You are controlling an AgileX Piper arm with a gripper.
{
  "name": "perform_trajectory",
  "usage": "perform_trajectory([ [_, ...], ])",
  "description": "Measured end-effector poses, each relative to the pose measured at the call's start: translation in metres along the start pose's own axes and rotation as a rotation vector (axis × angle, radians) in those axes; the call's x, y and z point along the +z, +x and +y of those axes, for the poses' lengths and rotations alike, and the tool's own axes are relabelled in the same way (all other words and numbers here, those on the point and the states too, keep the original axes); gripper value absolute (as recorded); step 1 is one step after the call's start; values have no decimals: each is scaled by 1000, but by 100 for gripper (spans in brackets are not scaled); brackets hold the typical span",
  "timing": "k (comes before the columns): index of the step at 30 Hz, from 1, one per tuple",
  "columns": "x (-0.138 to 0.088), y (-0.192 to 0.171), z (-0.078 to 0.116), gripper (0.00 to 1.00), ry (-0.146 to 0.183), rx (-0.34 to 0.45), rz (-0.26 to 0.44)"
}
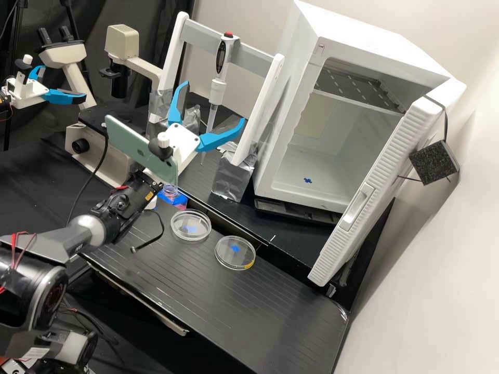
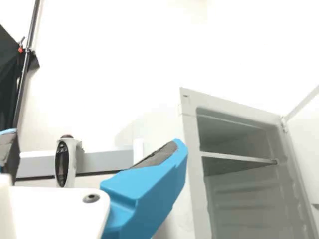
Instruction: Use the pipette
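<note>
Pipette (image 1: 220, 75) is hanging on rack (image 1: 200, 35) beyond wide-spread fingers (image 1: 221, 138). Dishes (image 1: 226, 256) are sitting on tabletop (image 1: 270, 311); white cabinet (image 1: 364, 31) is standing open.

Pipette (image 1: 217, 88) on rack (image 1: 200, 35), cabinet (image 1: 364, 28) right, dishes (image 1: 191, 225) in front

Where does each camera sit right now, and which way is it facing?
High view: fixed off the arm, facing forward and down at a middling slant onto the bench; the arm and its spread blue jaws show.
Wrist view: on the arm's wrist, facing out past its jaws toward the pale wall; parts of the jaws show.
Shared: the jaws, pipette, grey crossbar and open white cabinet.
</note>
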Motion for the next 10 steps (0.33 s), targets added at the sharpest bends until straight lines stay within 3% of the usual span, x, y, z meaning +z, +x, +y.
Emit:
perform_trajectory([
  [4,12,-8,-2,100,-23,-19,-36],
  [10,23,-17,-1,100,-8,-28,-77],
])
